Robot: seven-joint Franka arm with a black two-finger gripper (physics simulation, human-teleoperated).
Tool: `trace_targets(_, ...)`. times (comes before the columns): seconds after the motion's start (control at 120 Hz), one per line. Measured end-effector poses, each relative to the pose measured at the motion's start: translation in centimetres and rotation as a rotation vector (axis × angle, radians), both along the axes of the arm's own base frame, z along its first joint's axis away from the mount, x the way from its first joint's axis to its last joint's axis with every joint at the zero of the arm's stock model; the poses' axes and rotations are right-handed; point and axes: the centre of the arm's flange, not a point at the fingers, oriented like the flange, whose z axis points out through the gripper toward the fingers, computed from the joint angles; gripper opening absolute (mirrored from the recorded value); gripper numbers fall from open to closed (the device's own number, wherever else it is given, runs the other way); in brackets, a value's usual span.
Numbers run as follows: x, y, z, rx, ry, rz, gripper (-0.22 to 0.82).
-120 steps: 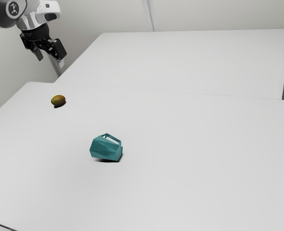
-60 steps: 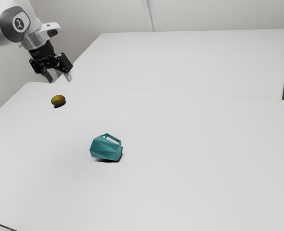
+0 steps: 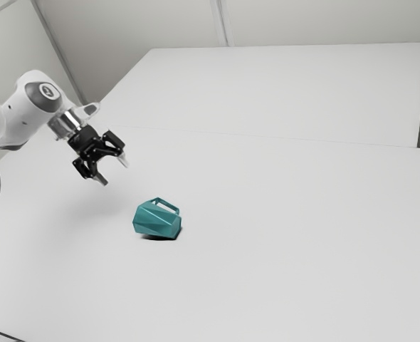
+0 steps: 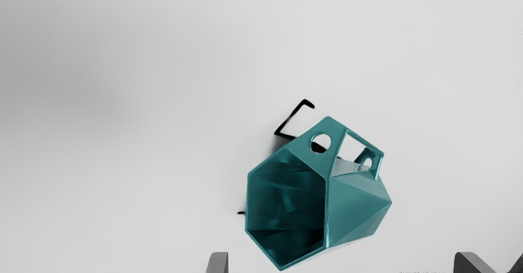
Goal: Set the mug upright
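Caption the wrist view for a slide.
A teal faceted mug lies on its side, its open mouth and handle visible, beyond the gripper's parted fingertips.

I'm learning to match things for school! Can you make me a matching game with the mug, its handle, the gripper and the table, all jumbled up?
1. mug
2. handle
3. gripper
4. table

A. black and open
B. white, under the mug
C. teal, tipped on its side
D. has a round hole through it

Right pairs: 1-C, 2-D, 3-A, 4-B
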Motion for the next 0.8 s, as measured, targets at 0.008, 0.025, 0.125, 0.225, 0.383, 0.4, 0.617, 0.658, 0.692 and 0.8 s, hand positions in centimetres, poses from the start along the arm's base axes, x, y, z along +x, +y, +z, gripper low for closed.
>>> trace_targets(0.008,0.0,0.0,-0.2,-0.004,0.002,0.001,0.6)
trace_targets(0.025,0.1,0.0,-0.5,-0.013,0.007,0.004,0.6)
trace_targets(0.125,0.3,-0.3,-2.5,-0.058,0.029,0.019,0.6)
trace_targets(0.225,0.5,-0.7,-4.4,-0.102,0.051,0.035,0.6)
trace_targets(0.383,0.4,-1.2,-7.0,-0.159,0.084,0.058,0.6)
trace_targets(0.4,0.4,-1.3,-7.2,-0.164,0.087,0.06,0.6)
trace_targets(0.617,-0.7,-2.7,-9.6,-0.239,0.127,0.093,0.6)
trace_targets(0.658,-0.7,-3.1,-9.8,-0.249,0.129,0.095,0.6)
trace_targets(0.692,-0.7,-3.3,-9.8,-0.254,0.129,0.097,0.6)
trace_targets(0.8,-0.5,-3.8,-9.8,-0.264,0.127,0.096,0.58)
